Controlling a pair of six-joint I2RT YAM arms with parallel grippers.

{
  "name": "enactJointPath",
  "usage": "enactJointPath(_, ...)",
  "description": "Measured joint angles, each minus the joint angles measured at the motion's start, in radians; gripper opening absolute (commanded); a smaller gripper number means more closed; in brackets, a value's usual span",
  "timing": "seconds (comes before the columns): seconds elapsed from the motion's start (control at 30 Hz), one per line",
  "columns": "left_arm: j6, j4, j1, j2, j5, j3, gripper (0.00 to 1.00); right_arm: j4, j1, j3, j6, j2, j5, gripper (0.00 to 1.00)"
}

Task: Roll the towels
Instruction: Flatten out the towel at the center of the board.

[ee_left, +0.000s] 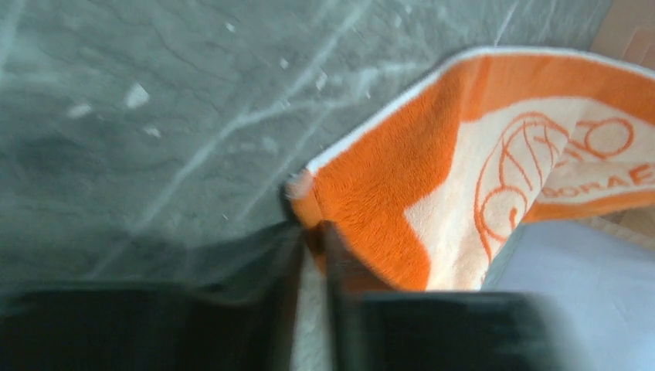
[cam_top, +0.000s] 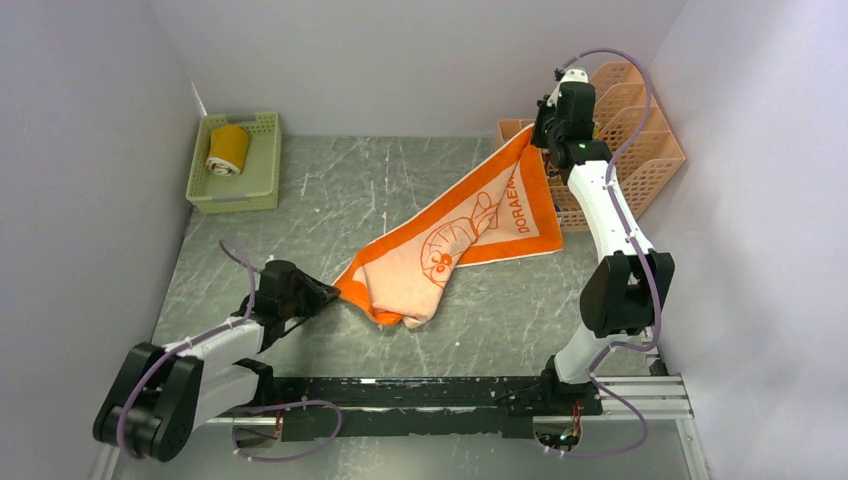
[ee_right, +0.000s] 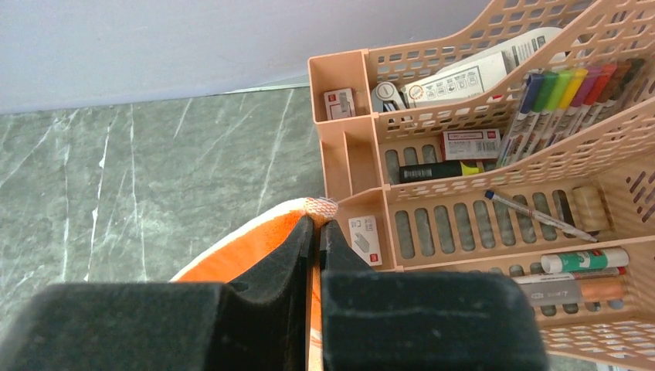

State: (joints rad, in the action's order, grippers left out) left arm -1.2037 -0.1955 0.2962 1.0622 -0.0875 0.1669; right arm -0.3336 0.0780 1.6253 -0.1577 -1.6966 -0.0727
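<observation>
Now | left pincer (ee_left: 311,232), right pincer (ee_right: 318,226) each nip orange towel (cam_top: 450,245) corners | file rack (ee_right: 337,166) just beside right pincer

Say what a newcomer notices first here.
The orange cartoon-print towel stretches diagonally across the table, its corners pinched by the left gripper at front left and the right gripper raised at back right. A rolled mustard-yellow towel lies in the green mesh basket, back left.
</observation>
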Motion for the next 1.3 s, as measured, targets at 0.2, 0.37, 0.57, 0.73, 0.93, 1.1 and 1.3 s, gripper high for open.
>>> enactJointPath(0.2,0.061,-0.15,-0.129,0.164,-0.077,0.023,0.07,0.005,0.0,0.0,0.002,0.0,0.014,0.0)
enactJointPath(0.37,0.215,-0.04,-0.275,0.267,-0.169,0.26,0.07,0.016,0.0,0.0,0.005,0.0,0.04,0.0)
enactJointPath(0.57,0.566,0.179,-0.346,0.315,-0.206,0.9,0.07,0.068,0.019,-0.046,-0.006,0.047,0.104,0.0)
enactJointPath(0.73,0.781,0.268,-0.408,0.311,-0.213,1.159,0.07,0.078,0.107,0.015,0.001,0.069,0.126,0.0)
enactJointPath(0.93,0.937,0.367,-0.453,0.285,-0.189,1.302,0.07,0.074,0.198,0.173,0.021,0.083,0.141,0.0)
enactJointPath(1.1,0.985,0.428,-0.472,0.132,-0.126,1.285,0.07,0.097,0.196,0.077,0.009,0.268,0.138,0.0)
enactJointPath(1.3,0.995,0.564,-0.472,-0.226,-0.005,1.207,0.07,0.154,0.199,-0.206,-0.048,0.664,0.182,0.0)
